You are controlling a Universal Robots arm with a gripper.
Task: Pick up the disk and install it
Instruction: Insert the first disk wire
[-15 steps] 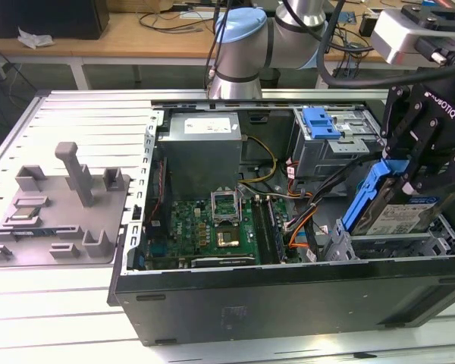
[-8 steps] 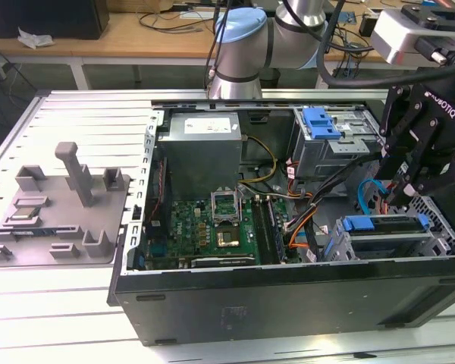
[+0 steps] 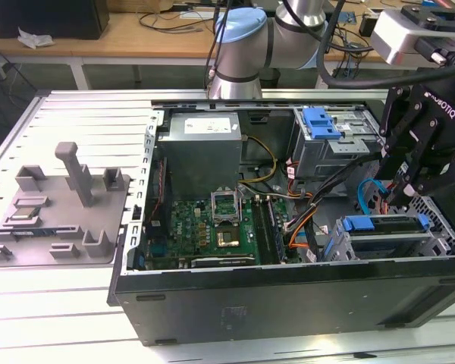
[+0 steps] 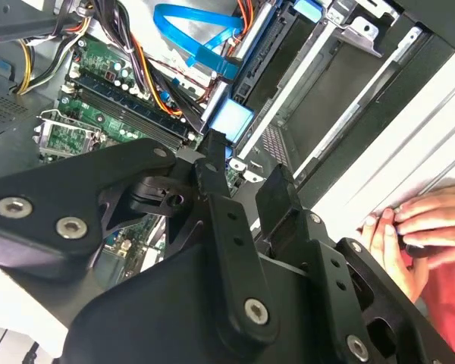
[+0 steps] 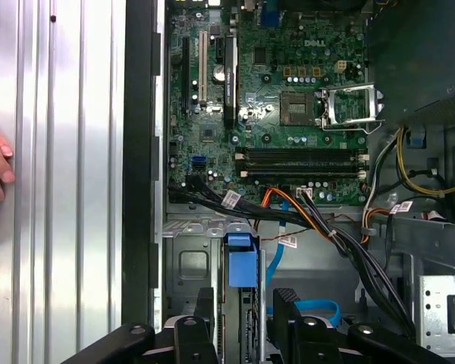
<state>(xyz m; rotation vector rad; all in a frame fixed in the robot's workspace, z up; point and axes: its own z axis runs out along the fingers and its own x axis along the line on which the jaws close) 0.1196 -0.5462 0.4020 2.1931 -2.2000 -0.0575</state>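
Gripper (image 5: pixel 244 296) fingers apart in first wrist view, straddling blue carrier edge of disk (image 5: pixel 241 262), not clamped. Disk stands in drive cage beside motherboard (image 5: pixel 288 98).

Second wrist view: fingers equally spread; person's hand (image 4: pixel 417 227) well clear.

Exterior view: disk (image 3: pixel 379 227) sits in bay of case (image 3: pixel 288 299), at the exterior view's right, gripper just above.

Judged: insertion largely done; full seating unclear.

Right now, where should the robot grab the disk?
The disk stands on edge in its bay, so only its blue carrier rail on top is free. Probably pinch that rail's two long sides, coming straight down from above, where the gripper hangs open.
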